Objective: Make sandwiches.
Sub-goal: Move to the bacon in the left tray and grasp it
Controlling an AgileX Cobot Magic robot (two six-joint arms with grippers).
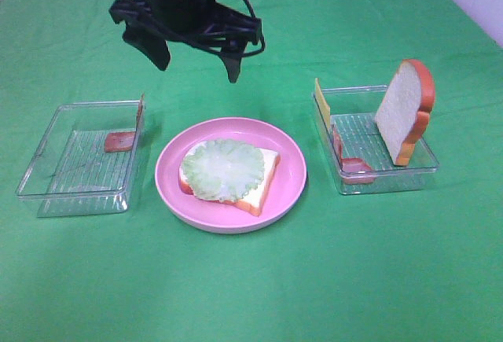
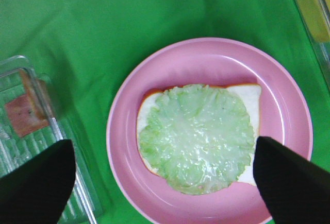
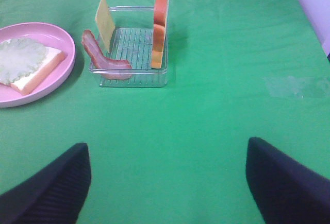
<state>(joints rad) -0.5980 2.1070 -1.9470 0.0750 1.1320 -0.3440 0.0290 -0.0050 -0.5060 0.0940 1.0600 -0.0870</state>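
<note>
A white bread slice [image 1: 266,187] with orange-brown crust lies on the pink plate [image 1: 292,173], topped by a pale green lettuce round [image 1: 222,169]. My left gripper [image 1: 196,67] hangs open and empty above the plate's far side; in its wrist view [image 2: 165,183] the lettuce [image 2: 198,134] lies between the fingers. A second bread slice [image 1: 405,110] stands upright in the right clear tray [image 1: 385,175], with a yellow cheese slice [image 1: 321,102] and a bacon strip [image 1: 350,165]. My right gripper [image 3: 167,190] is open and empty, short of that tray [image 3: 134,77].
A left clear tray [image 1: 78,161] holds a bacon piece [image 1: 122,139] leaning on its right wall. A green cloth [image 1: 251,279] covers the table. A pale wall edge shows at the far right.
</note>
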